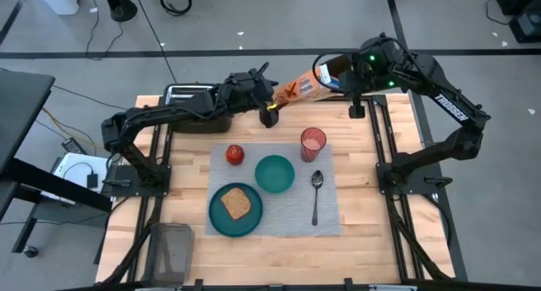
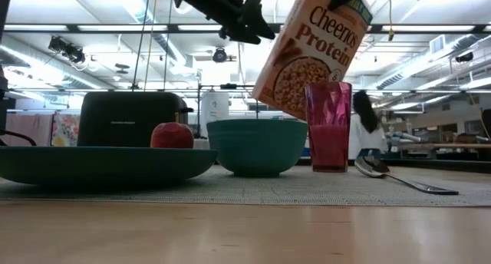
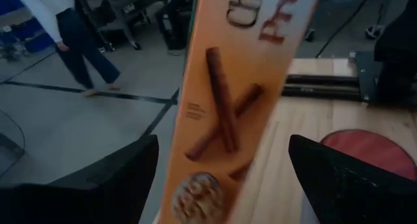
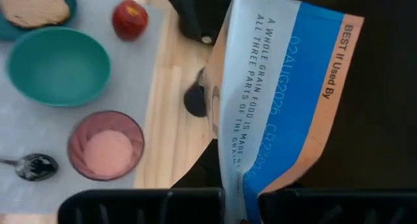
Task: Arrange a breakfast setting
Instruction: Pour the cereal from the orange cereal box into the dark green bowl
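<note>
While the right gripper [image 1: 338, 71] is pinching the tilted orange-yellow cardboard Cheerios box [image 1: 297, 90] by its top above the tabletop's far edge, the wide-open left gripper [image 1: 269, 92] is flanking its light, crushable lower end.

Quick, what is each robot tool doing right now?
Left tool: open, fingers on either side of the Cheerios box, not gripping.
Right tool: shut on the Cheerios box, holding it tilted.
</note>
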